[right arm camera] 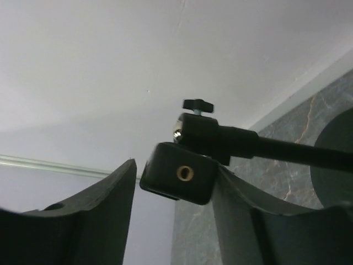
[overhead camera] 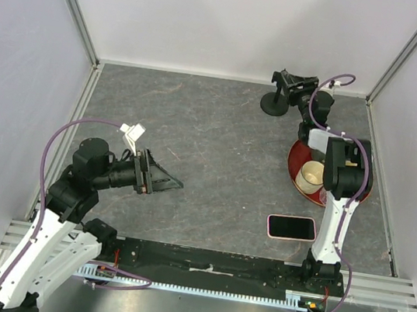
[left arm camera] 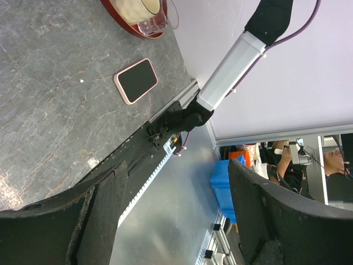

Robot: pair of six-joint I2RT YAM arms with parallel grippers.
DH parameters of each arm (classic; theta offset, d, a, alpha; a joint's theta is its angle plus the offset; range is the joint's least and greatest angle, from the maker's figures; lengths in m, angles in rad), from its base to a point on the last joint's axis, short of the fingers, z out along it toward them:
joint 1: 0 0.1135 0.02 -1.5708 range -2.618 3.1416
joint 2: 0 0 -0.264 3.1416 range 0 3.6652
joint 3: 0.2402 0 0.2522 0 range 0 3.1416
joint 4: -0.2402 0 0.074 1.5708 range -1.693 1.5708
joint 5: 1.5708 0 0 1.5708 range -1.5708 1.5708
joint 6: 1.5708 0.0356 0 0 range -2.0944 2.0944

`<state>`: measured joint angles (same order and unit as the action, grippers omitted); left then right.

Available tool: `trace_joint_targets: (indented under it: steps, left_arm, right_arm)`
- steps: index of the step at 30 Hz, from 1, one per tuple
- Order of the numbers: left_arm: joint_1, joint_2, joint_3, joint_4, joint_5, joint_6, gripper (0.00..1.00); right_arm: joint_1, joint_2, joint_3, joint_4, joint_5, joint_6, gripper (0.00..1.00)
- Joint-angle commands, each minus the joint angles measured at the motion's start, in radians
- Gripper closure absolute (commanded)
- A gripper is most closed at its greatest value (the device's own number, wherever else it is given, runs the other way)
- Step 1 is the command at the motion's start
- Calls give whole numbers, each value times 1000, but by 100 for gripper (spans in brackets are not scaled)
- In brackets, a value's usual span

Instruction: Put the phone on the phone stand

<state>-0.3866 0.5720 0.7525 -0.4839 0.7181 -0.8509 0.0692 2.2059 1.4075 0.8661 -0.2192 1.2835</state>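
1. Right gripper [right arm camera: 175, 171] stood at the far right corner with its jaws apart. The cradle of the phone stand [overhead camera: 274, 103] sat between them. One finger appeared to touch the cradle, and no clamping was evident.
2. Left gripper [overhead camera: 169, 184] hung above the table [overhead camera: 198, 123] on the left, jaws wide and holding nothing.
3. The phone [overhead camera: 291, 228] lay flat, screen up, close to the right arm's base. It was well apart from the stand and just nearer than the red tray [overhead camera: 294, 161] holding a cup [overhead camera: 312, 174].
4. Assessment: the phone was judged light and rigid, its glass face slick and fragile. The case edges should offer better purchase. Hold is advised across the long edges at mid-length, clear of the screen.
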Motion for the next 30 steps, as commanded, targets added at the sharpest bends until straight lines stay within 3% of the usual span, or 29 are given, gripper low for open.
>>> trace_joint_targets:
  steps: [1, 3, 9, 17, 22, 30]
  left_arm:
    - [0, -27, -10, 33, 47, -51, 21]
    - [0, -37, -10, 30, 50, -57, 21]
    - [-1, -64, -21, 22, 38, -69, 21]
    - [-1, -103, -54, 33, 24, -86, 21]
    - [0, -129, -103, 80, 23, -118, 21]
    - [0, -214, -168, 110, 37, -174, 22]
  right_arm:
    - [7, -38, 11, -18, 18, 36, 50]
    - [6, -35, 18, -39, -17, 42, 71]
    - [33, -175, -140, 47, -62, 56, 99]
    - [104, -541, -536, 143, -37, 97, 100]
    - [280, -704, -800, 256, 90, 91, 100]
    - [501, -738, -946, 390, 248, 46, 100]
